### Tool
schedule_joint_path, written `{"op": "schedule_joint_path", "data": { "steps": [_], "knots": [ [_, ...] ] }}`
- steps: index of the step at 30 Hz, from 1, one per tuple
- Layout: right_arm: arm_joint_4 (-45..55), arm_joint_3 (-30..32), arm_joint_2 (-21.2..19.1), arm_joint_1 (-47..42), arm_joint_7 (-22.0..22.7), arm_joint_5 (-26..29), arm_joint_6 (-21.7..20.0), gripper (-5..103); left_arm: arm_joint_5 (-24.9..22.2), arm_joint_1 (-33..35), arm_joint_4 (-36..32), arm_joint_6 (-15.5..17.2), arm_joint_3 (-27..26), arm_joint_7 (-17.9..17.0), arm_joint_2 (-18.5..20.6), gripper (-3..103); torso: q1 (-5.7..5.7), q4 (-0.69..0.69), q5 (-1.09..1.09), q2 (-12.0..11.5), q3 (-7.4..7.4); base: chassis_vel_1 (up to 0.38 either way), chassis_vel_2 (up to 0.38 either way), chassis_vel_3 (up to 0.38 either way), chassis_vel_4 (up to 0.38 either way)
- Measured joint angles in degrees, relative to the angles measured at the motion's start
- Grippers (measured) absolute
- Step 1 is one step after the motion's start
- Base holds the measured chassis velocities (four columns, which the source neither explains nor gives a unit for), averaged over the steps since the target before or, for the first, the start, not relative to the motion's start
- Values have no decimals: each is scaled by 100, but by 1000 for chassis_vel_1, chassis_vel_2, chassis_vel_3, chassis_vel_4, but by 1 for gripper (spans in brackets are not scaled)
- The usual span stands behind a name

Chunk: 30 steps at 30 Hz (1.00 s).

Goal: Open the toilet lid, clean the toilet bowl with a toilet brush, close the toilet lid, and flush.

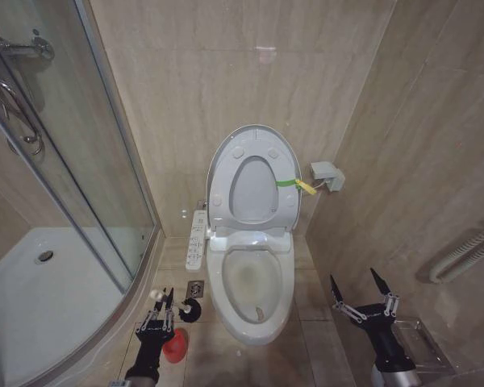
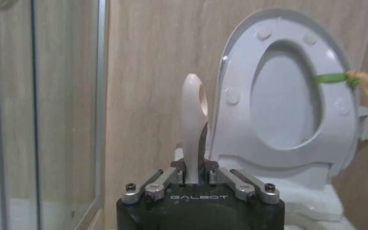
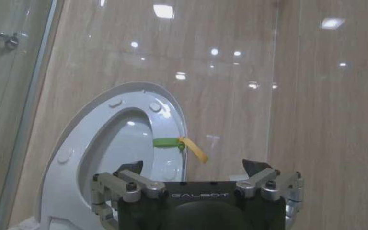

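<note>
The toilet lid stands raised against the back wall, with the seat ring up in front of it. Below it, the toilet bowl lies uncovered and has yellowish-brown staining inside. My left gripper is above the floor left of the bowl. In the left wrist view this gripper is shut on the toilet brush's pale looped handle, which stands upright. The red cup holder sits beside that arm, and the bristle head is in view. My right gripper hangs open to the right of the bowl, holding nothing.
A glass shower screen and a white shower tray take up the left side. A remote panel, a floor drain and the brush's dark round head are left of the bowl. A green band with a yellow tag hangs on the seat.
</note>
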Motion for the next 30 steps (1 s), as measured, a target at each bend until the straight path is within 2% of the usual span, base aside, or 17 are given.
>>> {"op": "schedule_joint_path", "data": {
  "steps": [5,10,11,15,16,19,23,30],
  "knots": [
    [0,0,0,0,0,0,0,100,136,308,-601,28,66,6,-47,18,0,0,0,0,0,0,0,0,0],
    [0,0,0,0,0,0,0,100,141,324,-847,62,39,59,-18,18,0,0,1,0,0,0,0,0,0],
    [0,0,0,0,0,0,0,100,78,244,-866,66,-4,162,32,18,0,0,0,0,0,0,0,0,0],
    [0,0,0,0,-1,0,0,100,-349,-369,-498,150,-244,602,268,18,0,0,-3,0,0,0,0,0,0],
    [0,0,0,0,-1,0,0,100,-349,-369,-498,150,-244,602,268,18,0,0,-3,0,0,0,0,0,0],
    [0,0,0,0,0,0,0,100,-709,-867,-194,220,-343,917,608,18,0,-1,-2,0,1,0,0,0,0],
    [0,0,0,0,0,0,0,100,-896,-1222,-146,333,-331,1095,826,18,1,-1,0,0,0,0,0,0,0],
    [0,0,0,0,0,0,0,100,-940,-1484,-99,452,-185,1397,923,18,0,0,0,0,1,0,0,0,0]
  ]
}}
